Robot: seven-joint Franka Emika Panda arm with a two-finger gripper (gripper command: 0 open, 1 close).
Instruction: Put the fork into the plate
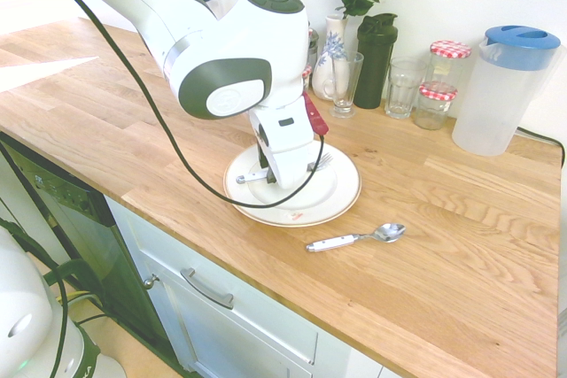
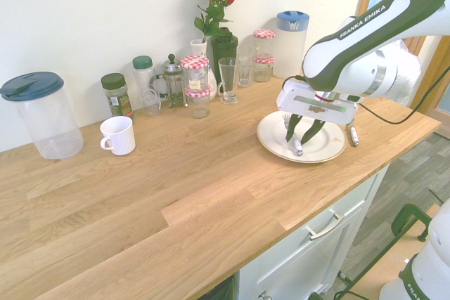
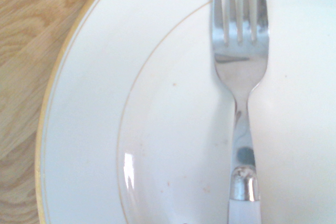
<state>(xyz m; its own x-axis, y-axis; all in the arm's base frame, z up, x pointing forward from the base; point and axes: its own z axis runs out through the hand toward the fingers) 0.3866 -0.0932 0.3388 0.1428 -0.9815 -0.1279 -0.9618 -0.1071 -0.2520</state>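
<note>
Here, on the wooden table [image 1: 461, 281], the round white plate [image 1: 335, 202] sits near its edge — and the fork [image 3: 242, 72] lies on the plate, tines over its rim. My fingers [image 2: 303, 130] stand apart over it, open — the spoon [image 1: 333, 243] rests just beside the plate.

This is a kitchen, shown by the wooden desk [image 1: 461, 281] over pale drawers [image 1: 230, 294], with a plate [image 1: 341, 194], a spoon [image 1: 388, 233], a mug [image 2: 118, 136], a coffee press [image 2: 174, 83], jars [image 2: 264, 56] and lidded jugs [image 2: 53, 128].
</note>
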